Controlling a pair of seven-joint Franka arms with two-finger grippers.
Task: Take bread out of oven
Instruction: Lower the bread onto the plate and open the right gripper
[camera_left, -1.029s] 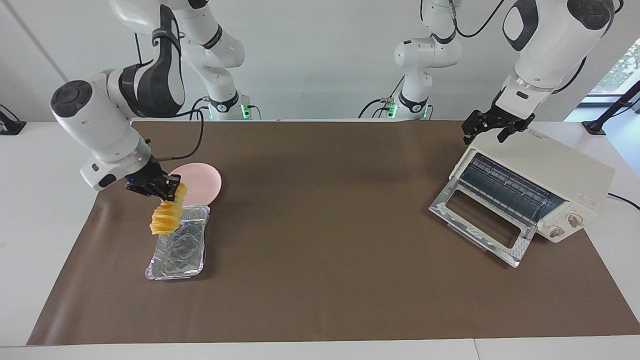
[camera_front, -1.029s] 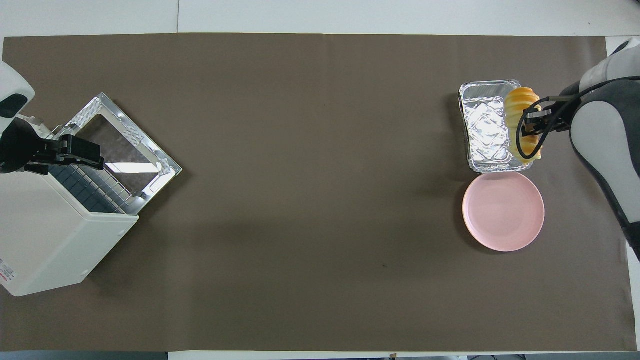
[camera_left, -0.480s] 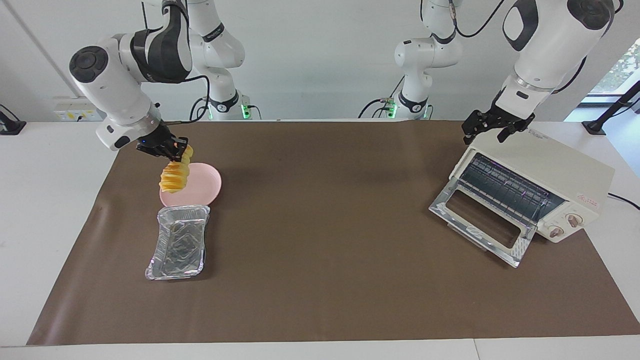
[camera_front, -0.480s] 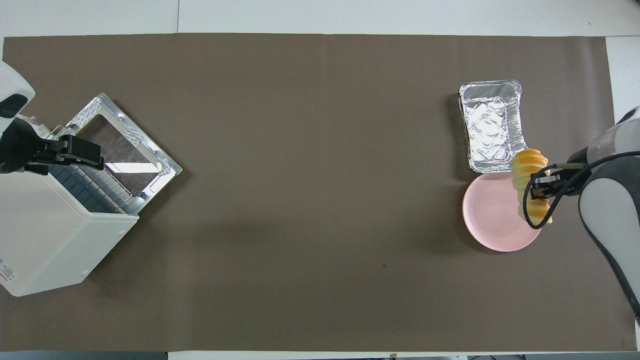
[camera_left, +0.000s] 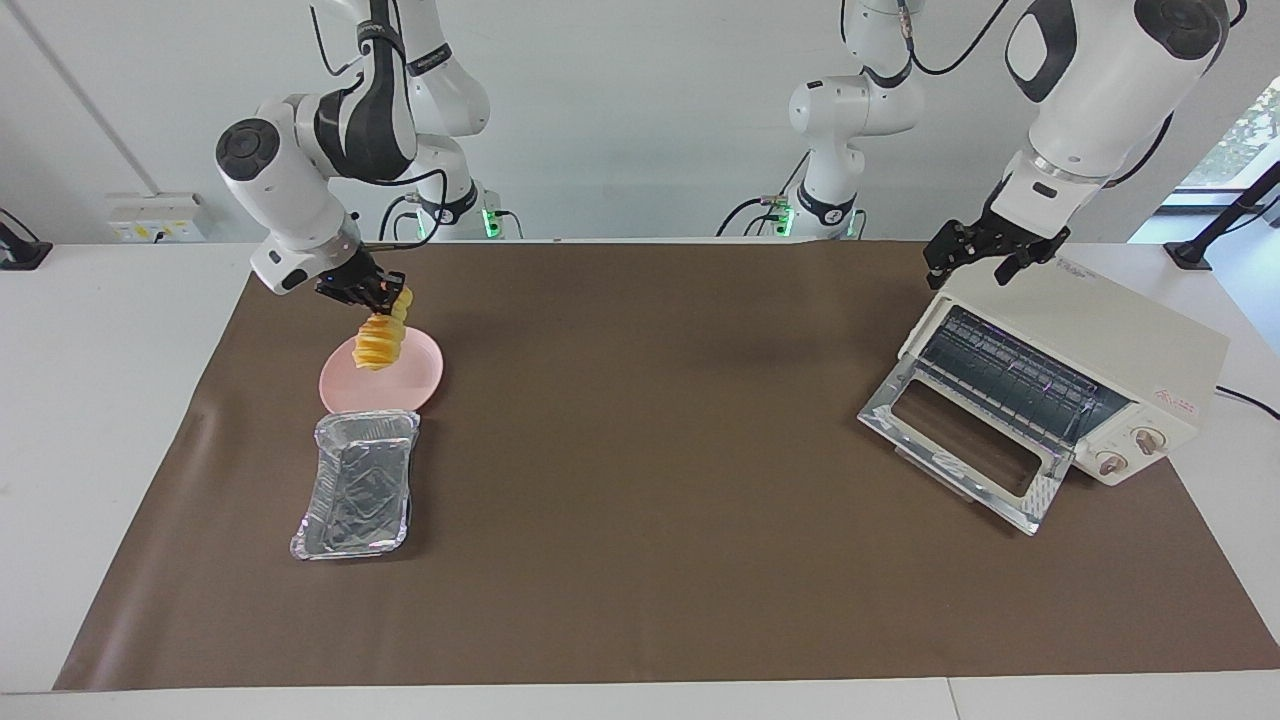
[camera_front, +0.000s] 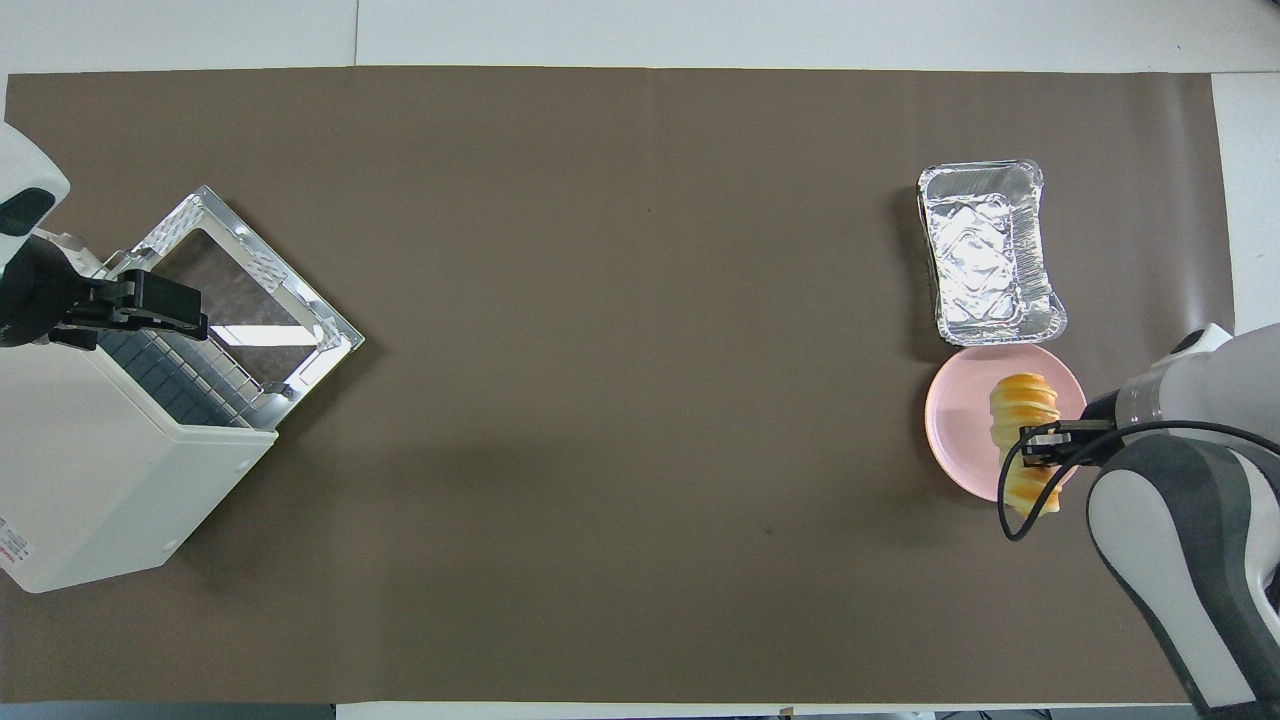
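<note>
Overhead view cuts off most of both arms: the right arm's grey-and-white forearm fills the corner at its own end of the table and covers the wrist of the right gripper (camera_front: 1040, 447), and only the dark left gripper (camera_front: 150, 305) and part of its white wrist show over the oven. The bread (camera_front: 1022, 425) hangs lengthwise from the right gripper, whose fingers are clamped on it partway along; the loaf's end nearer the robots is partly masked by the gripper and a black cable loop. In the facing view the bread (camera_left: 380, 343) is clearly off the surface, over the pink plate (camera_left: 425, 385), and the right gripper (camera_left: 372, 291) pinches its upper part.

The crinkled foil tray (camera_front: 985, 250) lies just beside the plate (camera_front: 955, 415), farther from the robots, their rims almost touching; both sit near the brown mat's (camera_front: 620, 300) edge at the right arm's end. The mat's wide middle holds nothing between these and the oven (camera_left: 1110, 340).

The oven stands angled at the left arm's end, its metal-framed glass door (camera_left: 965, 450) dropped open onto the mat, the dark wire rack (camera_left: 1010, 375) exposed, two knobs on the front. The left gripper (camera_left: 985, 257) waits over the oven's top corner, fingers spread wide, holding nothing.
</note>
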